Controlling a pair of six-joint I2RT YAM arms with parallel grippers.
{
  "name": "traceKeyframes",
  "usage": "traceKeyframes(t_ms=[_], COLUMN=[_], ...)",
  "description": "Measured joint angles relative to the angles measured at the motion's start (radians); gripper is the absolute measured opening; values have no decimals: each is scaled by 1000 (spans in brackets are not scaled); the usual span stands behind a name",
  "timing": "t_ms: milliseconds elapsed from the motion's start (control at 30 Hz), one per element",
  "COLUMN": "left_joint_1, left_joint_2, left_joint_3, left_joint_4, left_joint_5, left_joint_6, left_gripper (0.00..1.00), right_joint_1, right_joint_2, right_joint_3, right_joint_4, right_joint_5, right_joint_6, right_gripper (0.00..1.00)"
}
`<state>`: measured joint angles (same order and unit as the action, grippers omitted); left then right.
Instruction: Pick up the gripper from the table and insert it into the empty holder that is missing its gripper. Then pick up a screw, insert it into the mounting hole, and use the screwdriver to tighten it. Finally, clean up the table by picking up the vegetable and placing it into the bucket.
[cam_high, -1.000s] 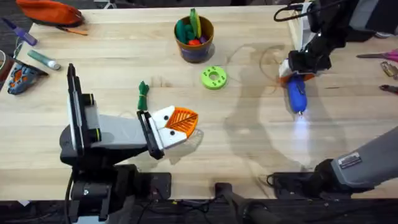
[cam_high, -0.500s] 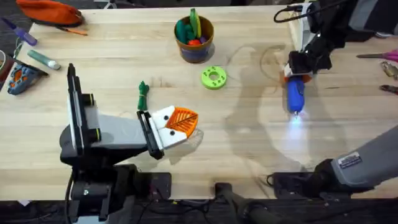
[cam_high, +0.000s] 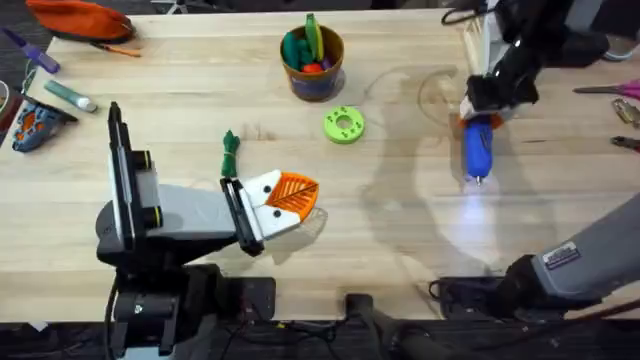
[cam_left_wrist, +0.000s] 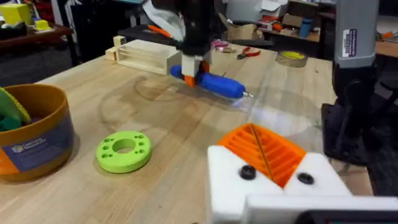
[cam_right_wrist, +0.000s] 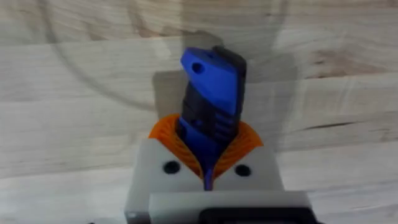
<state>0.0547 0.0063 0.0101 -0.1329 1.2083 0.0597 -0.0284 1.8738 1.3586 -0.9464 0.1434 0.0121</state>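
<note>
**Right claw gripping screwdriver**

My right claw (cam_high: 478, 112) is clamped on the blue screwdriver (cam_high: 477, 148), at the table's (cam_high: 400, 230) far right. My left claw (cam_high: 290, 195) rests pressed together, near the green vegetable (cam_high: 231, 152). Bucket (cam_high: 314, 62) far centre.

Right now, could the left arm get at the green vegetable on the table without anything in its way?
Probably yes. The vegetable lies on bare table just beyond the left gripper, with nothing between them. The green disc and bucket sit farther off, and the right gripper holds the screwdriver far to the side.
</note>
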Motion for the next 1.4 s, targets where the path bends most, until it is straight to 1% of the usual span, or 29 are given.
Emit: traceKeyframes(t_ms=[133, 200, 367, 600, 700, 867, 1000, 1167, 1267, 1400], left_joint_1=[0, 0, 0, 0, 0, 0, 0, 0, 0, 0], left_joint_2=[0, 0, 0, 0, 0, 0, 0, 0, 0, 0], left_joint_3=[0, 0, 0, 0, 0, 0, 0, 0, 0, 0], left_joint_4=[0, 0, 0, 0, 0, 0, 0, 0, 0, 0], left_joint_5=[0, 0, 0, 0, 0, 0, 0, 0, 0, 0], left_joint_6=[0, 0, 0, 0, 0, 0, 0, 0, 0, 0], left_gripper=[6, 6, 6, 6, 6, 6, 6, 6, 6, 6], right_joint_1=[0, 3, 36, 118, 124, 123, 123, 123, 123, 122], right_joint_2=[0, -6, -78, -288, -385, -509, -608, -720, -751, -746], right_joint_3=[128, 183, 260, 296, 297, 295, 228, 38, -71, -151], right_joint_4=[-92, -103, -105, -47, -51, -44, 25, 212, 341, 484], right_joint_5=[-36, -44, -51, -65, -85, -118, -154, -257, -357, -532], right_joint_6=[3, 3, 3, 11, 17, 21, 32, 38, 41, 43], right_gripper=[24, 24, 24, 24, 24, 24, 24, 24, 24, 24])
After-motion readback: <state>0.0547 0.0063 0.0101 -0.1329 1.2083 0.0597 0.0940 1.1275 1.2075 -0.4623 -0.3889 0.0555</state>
